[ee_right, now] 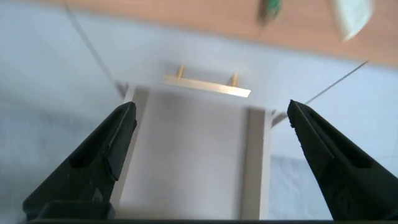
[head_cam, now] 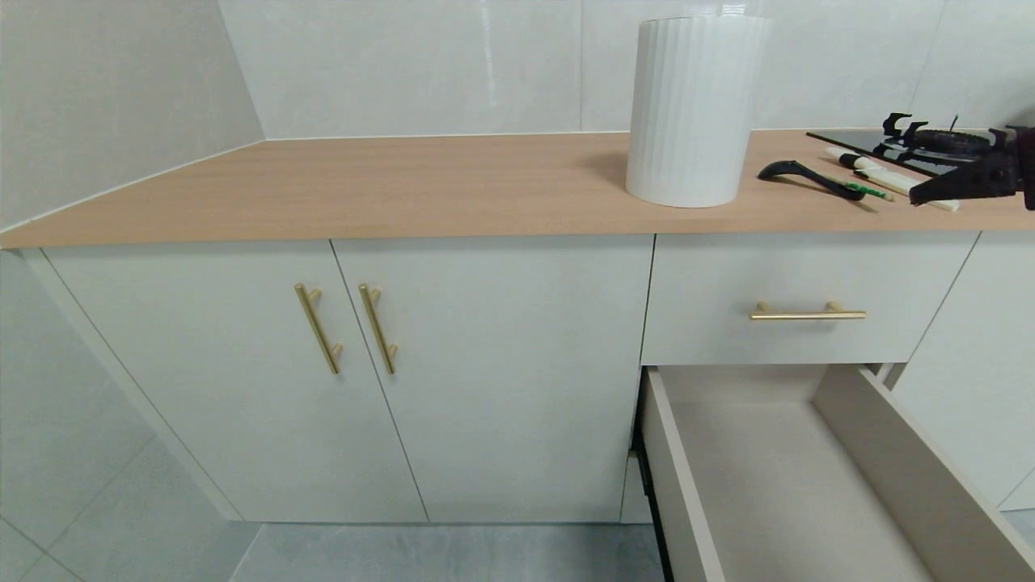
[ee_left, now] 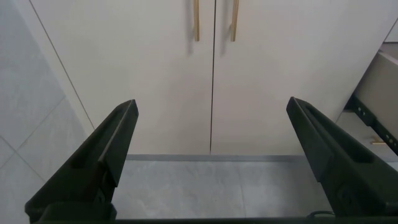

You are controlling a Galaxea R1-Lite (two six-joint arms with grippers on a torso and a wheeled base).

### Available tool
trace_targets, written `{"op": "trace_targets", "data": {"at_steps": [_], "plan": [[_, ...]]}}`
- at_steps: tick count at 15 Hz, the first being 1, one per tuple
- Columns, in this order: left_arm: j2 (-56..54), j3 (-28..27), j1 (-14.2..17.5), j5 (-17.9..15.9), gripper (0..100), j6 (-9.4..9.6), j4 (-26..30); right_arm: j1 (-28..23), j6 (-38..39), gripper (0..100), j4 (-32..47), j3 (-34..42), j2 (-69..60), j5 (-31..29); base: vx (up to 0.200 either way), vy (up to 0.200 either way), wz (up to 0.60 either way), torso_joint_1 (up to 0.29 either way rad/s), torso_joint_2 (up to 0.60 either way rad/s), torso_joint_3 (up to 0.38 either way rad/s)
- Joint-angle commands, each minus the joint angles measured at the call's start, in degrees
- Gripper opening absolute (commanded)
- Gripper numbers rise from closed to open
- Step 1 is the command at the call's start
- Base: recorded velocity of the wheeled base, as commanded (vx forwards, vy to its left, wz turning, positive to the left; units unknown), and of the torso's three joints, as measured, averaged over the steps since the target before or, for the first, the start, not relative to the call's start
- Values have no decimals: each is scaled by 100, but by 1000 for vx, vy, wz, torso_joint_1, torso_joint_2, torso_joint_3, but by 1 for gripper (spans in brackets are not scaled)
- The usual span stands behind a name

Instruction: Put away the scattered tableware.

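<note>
Scattered tableware lies on the wooden countertop (head_cam: 404, 182) at the right: a black spoon (head_cam: 808, 176), a thin green stick (head_cam: 873, 191) and a long white utensil (head_cam: 893, 183). My right gripper (head_cam: 922, 194) hovers in front of the counter, still short of the white utensil, open and holding nothing. In the right wrist view the right gripper (ee_right: 211, 112) looks down on the pulled-out lower drawer (ee_right: 193, 155), with the green stick (ee_right: 270, 7) and the white utensil (ee_right: 351, 15) at the counter edge. My left gripper (ee_left: 211, 124) is open and low before the cabinet doors (ee_left: 211, 74).
A tall white ribbed container (head_cam: 691, 109) stands on the counter left of the tableware. A black stove (head_cam: 930, 145) sits at the far right. The open lower drawer (head_cam: 659, 453) juts out under a closed drawer with a gold handle (head_cam: 807, 313).
</note>
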Motion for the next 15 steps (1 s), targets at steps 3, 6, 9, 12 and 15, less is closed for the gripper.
{"op": "trace_targets", "data": {"at_steps": [3,6,9,12,15], "plan": [[7,0,1,2,100,-2,-2,-364,8,100,361,-1117,1061,19,0,0,0,0,0,0],[7,0,1,2,100,-2,-2,-531,201,100,361,-1803,1799,19,0,0,0,0,0,0],[7,0,1,2,100,-2,-2,-610,342,100,352,-1907,2283,168,0,0,0,0,0,0],[7,0,1,2,100,-2,-2,-610,438,100,115,-1907,2432,309,0,0,0,0,0,0],[7,0,1,2,100,-2,-2,-610,500,100,-377,-1907,2441,282,0,0,0,0,0,0]]}}
